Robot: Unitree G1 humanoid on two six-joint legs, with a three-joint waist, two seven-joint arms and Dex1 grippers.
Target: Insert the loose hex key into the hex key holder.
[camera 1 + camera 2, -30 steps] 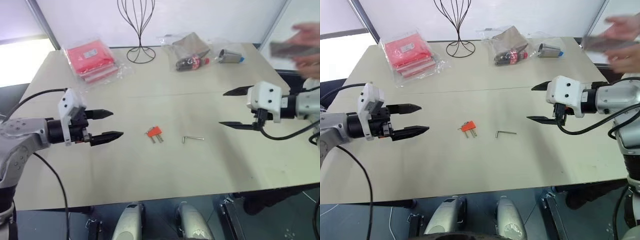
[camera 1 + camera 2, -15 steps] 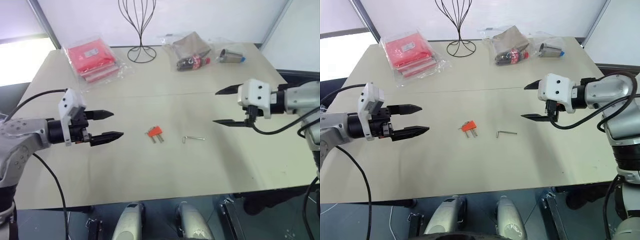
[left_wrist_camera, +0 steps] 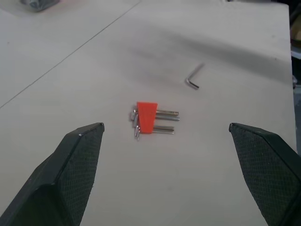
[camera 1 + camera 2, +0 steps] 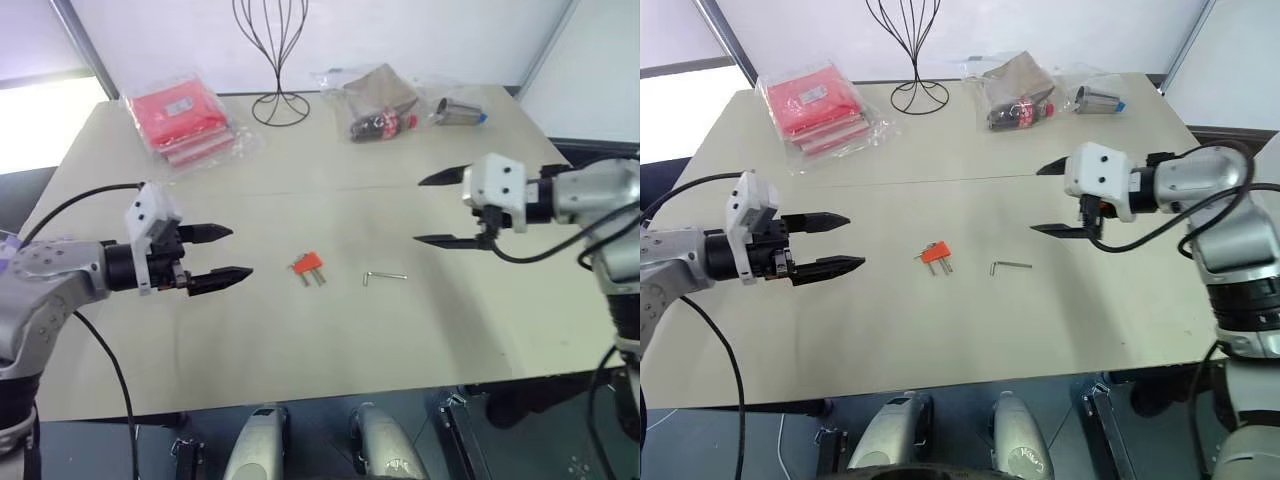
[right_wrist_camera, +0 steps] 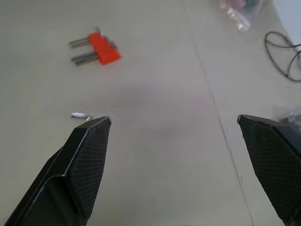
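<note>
1. The worktop (image 4: 300, 350) is a flat, matte, pale beige surface with a thin seam running across its middle.
2. The hex key holder (image 4: 308, 264) is a small orange-red plastic wedge with short grey metal keys sticking out; it lies near the worktop's centre.
3. The loose hex key (image 4: 384, 277) is a thin silver-grey L-shaped rod lying flat at about 3 o'clock from the holder, near it but apart.
4. The left gripper (image 4: 225, 254) hovers at 9 o'clock from the holder, its black tapered fingers (image 3: 75, 160) spread wide with a fine cross-hatched grip texture, holding nothing.
5. The right gripper (image 4: 438, 210) hangs above the worktop at about 2 o'clock from the loose key, fingers (image 5: 84, 165) wide apart and empty.
6. At the far edge, about 11 o'clock from the holder, red packets (image 4: 180, 118) sit in crinkled clear plastic; at 12 o'clock stands a black wire stand (image 4: 278, 60); at 1 o'clock lie a bagged brown item with a small dark bottle (image 4: 378, 100) and a grey metal cylinder (image 4: 458, 110).
7. Against a second ago, the right gripper has moved inward toward the loose key, and the blurred person's hands at the right edge are gone. The left gripper has shifted slightly toward the holder; the holder and key remain where they were.
</note>
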